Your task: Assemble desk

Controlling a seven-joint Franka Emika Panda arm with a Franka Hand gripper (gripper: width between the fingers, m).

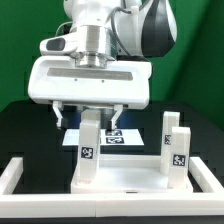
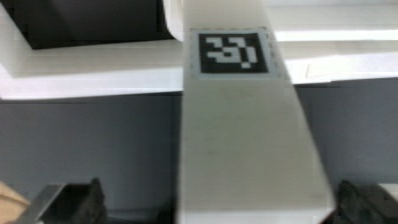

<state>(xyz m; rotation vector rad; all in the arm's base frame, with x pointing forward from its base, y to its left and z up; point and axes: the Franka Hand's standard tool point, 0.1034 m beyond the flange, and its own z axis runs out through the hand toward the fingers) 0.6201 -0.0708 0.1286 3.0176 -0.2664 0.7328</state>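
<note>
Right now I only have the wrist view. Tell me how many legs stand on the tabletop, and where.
Observer: Four. The left legs stand under the open gripper; the rear right leg and the front right leg stand on the tabletop's right end.
Operator: Name what lies behind the left legs.
Observer: The marker board, flat on the table.
Operator: Say what borders the tabletop.
Observer: A low white border rail, on the exterior view's left, right and near sides.

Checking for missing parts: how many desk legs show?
4. Two legs stand under the fingers, one behind the other; a rear leg and a front leg stand together at the exterior view's right.
</note>
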